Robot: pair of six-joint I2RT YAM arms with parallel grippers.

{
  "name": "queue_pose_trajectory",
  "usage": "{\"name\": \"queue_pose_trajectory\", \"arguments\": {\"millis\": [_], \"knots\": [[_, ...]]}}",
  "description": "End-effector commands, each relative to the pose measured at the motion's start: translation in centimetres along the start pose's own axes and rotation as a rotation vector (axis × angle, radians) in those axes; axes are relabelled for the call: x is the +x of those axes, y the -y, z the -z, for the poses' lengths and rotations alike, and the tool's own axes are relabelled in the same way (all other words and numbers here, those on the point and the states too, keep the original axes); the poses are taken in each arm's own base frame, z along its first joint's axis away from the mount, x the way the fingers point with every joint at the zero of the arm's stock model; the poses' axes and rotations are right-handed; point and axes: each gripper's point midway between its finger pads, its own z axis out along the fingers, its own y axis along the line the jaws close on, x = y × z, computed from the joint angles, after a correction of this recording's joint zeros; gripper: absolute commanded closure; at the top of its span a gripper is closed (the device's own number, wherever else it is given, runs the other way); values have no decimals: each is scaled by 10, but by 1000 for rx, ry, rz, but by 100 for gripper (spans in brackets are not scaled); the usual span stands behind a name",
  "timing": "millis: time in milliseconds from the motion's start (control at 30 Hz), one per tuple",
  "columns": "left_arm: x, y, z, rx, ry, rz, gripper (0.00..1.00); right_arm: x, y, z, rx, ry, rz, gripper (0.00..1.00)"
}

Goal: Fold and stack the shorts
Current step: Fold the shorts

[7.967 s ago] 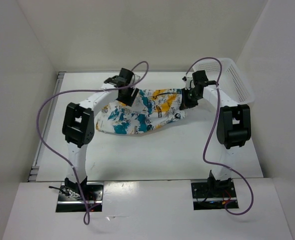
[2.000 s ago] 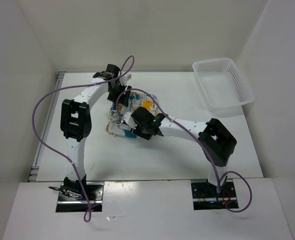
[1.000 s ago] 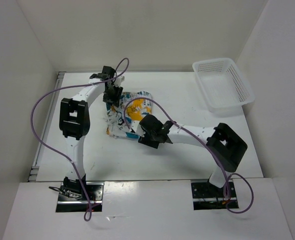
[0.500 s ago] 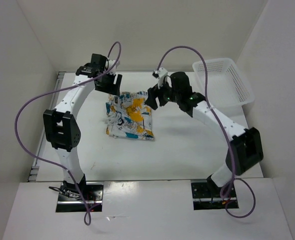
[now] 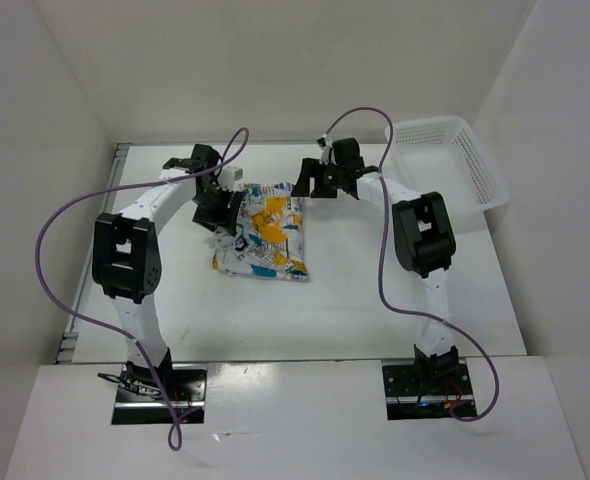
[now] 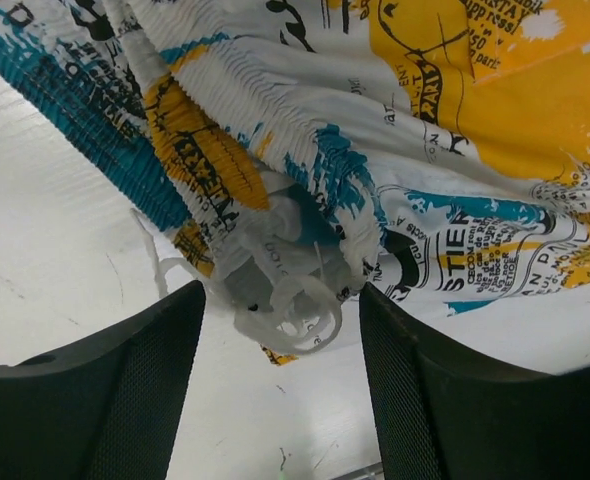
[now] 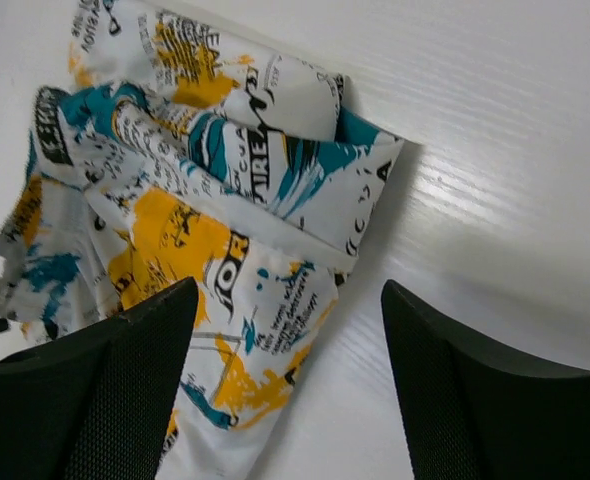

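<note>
The shorts (image 5: 262, 233) lie on the table as a folded bundle, white with teal, yellow-orange and black print. My left gripper (image 5: 219, 208) hangs open at the bundle's left edge. In the left wrist view its fingers (image 6: 125, 390) straddle the gathered waistband and white drawstring loops (image 6: 280, 305) without touching them. My right gripper (image 5: 305, 181) is open at the bundle's far right corner. In the right wrist view the shorts (image 7: 205, 240) lie below it, their folded edge between the spread fingers (image 7: 455, 400), and nothing is gripped.
A white lattice basket (image 5: 441, 124) stands at the back right corner, partly behind the right arm. White walls close in the table (image 5: 375, 290) on the left, back and right. Purple cables loop over both arms.
Both grippers have opened and let go of the shorts. The right arm swung from the bundle's near side to its far right corner. The left gripper rose, then came back to the left edge.
</note>
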Motion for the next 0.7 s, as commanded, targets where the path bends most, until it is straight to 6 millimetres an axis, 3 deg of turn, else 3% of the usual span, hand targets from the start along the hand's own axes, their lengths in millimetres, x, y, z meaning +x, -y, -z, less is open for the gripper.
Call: {"name": "queue_pose_trajectory", "arguments": {"millis": [0,133,267,300,400,500,533,567,600,667], "knots": [[1,6,-8,40,-13,-2,30,-26,-15,-10,-44,54,-70,21],[16,2,-20,31,-70,11,46,-7,12,-25,50,27,-134,23],[31,6,-27,62,-135,28,68,12,14,-31,33,-20,-191,31],[31,6,-27,62,-135,28,75,18,11,-36,31,-34,-198,37],[36,3,-27,61,-151,41,82,29,8,-47,43,-48,-236,48],[46,-1,-30,61,-175,57,87,28,9,-54,65,-36,-247,73],[45,-2,-26,51,-166,54,87,26,14,-54,93,-22,-246,89],[52,-5,-27,51,-187,68,89,19,14,-54,103,-4,-241,95],[54,-4,-25,51,-186,68,89,14,16,-53,123,11,-238,100],[65,-7,-21,41,-200,81,89,6,27,-52,184,44,-220,100]]}}
